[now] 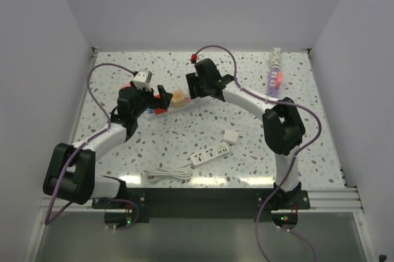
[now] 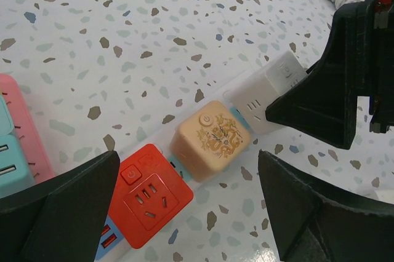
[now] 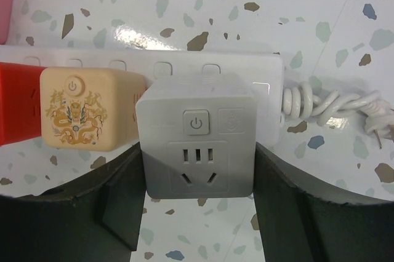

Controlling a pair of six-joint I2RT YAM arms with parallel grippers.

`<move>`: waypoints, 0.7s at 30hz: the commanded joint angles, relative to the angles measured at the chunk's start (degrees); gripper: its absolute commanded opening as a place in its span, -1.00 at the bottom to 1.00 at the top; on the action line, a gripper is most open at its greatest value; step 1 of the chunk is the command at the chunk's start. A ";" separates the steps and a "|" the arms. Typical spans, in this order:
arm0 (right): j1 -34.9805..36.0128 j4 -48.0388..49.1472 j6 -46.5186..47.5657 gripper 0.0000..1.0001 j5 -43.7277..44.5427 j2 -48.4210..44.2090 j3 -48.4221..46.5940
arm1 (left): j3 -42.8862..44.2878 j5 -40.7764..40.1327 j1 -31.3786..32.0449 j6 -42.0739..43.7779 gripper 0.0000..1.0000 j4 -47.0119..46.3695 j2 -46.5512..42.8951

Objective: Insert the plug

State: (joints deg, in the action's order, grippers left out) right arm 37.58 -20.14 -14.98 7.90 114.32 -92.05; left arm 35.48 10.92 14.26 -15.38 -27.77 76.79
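The left arm (image 1: 92, 142) reaches from its 7 o'clock base toward centre, the left gripper (image 1: 159, 99) spread wide. The right arm (image 1: 280, 130) elbows at 3 o'clock and stretches toward 11, the right gripper (image 1: 189, 87) clamped on the white cube plug (image 3: 198, 145).

Pale grey plug (image 3: 196, 142) — beige cube (image 3: 77, 111), gold dragon — red cube (image 2: 151, 197).
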 commanded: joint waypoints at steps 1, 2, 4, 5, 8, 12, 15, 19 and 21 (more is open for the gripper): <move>0.12 1.16 0.04 -1.00 -0.69 0.73 -2.78 | 1.34 0.33 -0.29 1.14 1.00 -1.06 -1.73; 0.12 1.07 -0.05 -1.00 -0.61 0.81 -2.61 | 1.34 0.33 -0.29 1.05 1.00 -0.97 -1.82; 0.12 1.07 -0.13 -1.00 -0.52 0.90 -2.26 | 1.17 0.51 -0.20 1.05 1.00 -1.06 -2.17; 0.12 1.07 -0.22 -1.00 -0.61 0.90 -2.26 | 1.17 0.51 -0.29 1.05 1.00 -0.97 -2.26; 0.12 1.07 -0.48 -1.00 -0.17 1.25 -1.73 | 0.99 0.68 -0.20 1.05 1.00 -1.06 -2.61; 0.12 0.63 -0.40 -1.00 0.89 1.43 -1.82 | 0.73 0.86 -0.20 0.96 1.00 -1.15 -2.88; 0.12 0.28 -0.40 -1.00 1.33 1.08 -1.64 | 0.73 0.95 -0.29 0.96 1.00 -1.15 -2.97; 0.12 0.19 -0.13 -1.00 1.77 0.38 -1.11 | 0.55 1.04 -0.20 0.88 1.00 -1.23 -3.14; 0.12 0.10 -0.05 -1.00 2.12 0.29 -1.11 | 0.55 1.21 -0.20 0.87 1.00 -1.23 -3.14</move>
State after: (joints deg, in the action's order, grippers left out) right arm 37.58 -20.16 -15.05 8.08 115.87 -92.07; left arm 35.48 11.33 14.26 -15.38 -27.79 75.29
